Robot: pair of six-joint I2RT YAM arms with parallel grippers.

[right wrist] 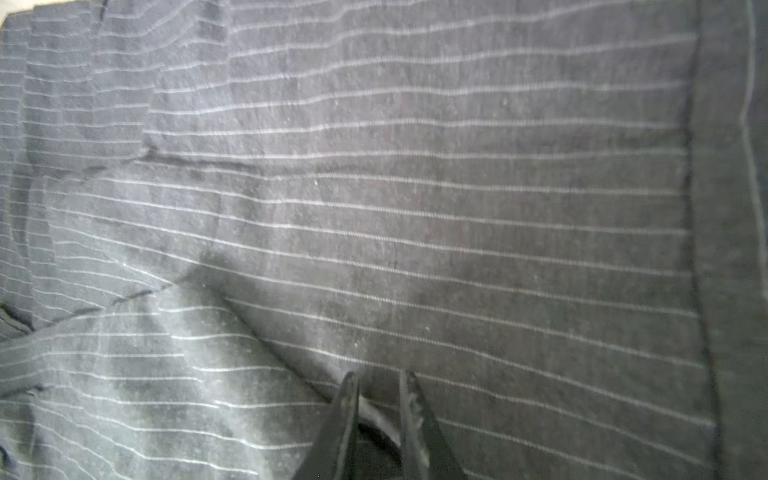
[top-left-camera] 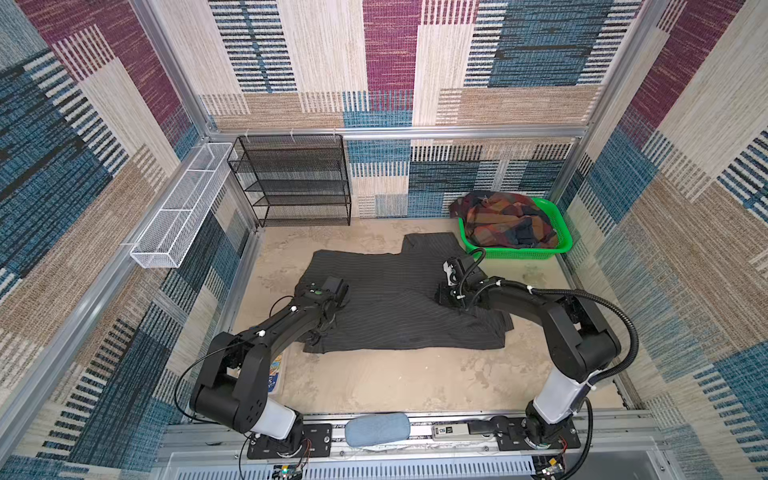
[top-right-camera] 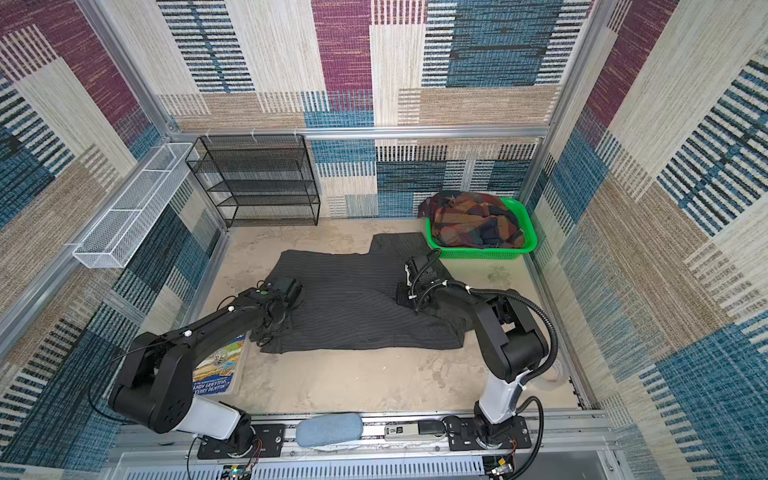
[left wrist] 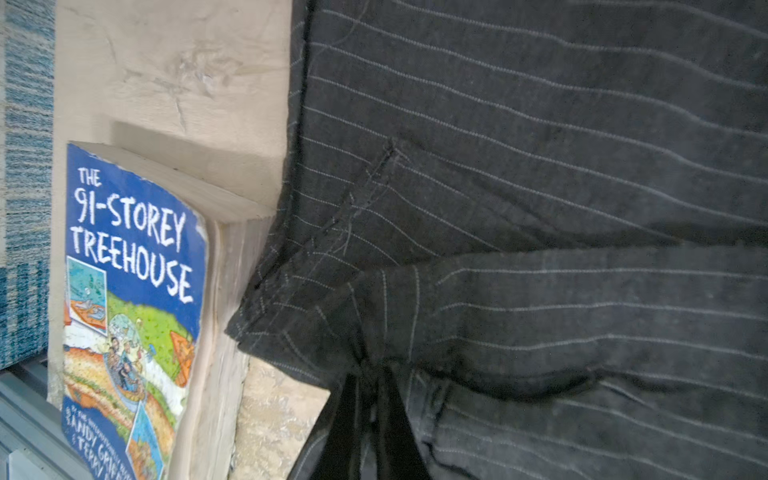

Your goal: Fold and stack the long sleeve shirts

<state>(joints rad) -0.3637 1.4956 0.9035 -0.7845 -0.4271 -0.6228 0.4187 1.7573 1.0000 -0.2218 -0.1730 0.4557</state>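
A dark pinstriped shirt point(top-left-camera: 395, 299) is spread flat across the middle of a tan table point(top-left-camera: 374, 386) in both top views. The left gripper point(left wrist: 370, 372) is clenched on a bunched fold at the shirt's left edge. The right gripper point(right wrist: 378, 386) is nearly closed, with a ridge of the same cloth caught between its jaws, so a pinch is judged likely. A plaid shirt point(top-left-camera: 507, 224) is heaped in a green basket point(top-left-camera: 559, 249) at the upper right, untouched.

The step in hand is judged to be a fold of the pinstriped shirt. It would be done best if both pinched edges were raised together, kept level and taut, and laid edge on edge without the cloth being dragged.

A book point(left wrist: 133, 270) lies just beside the shirt's lower left corner and could be snagged. The basket sits just beside the shirt's upper right flap. Open table is found along the lower part of the frame. A black mesh rack point(top-left-camera: 299, 183) and a white wire tray point(top-left-camera: 183, 208) are set at the upper left, well apart.
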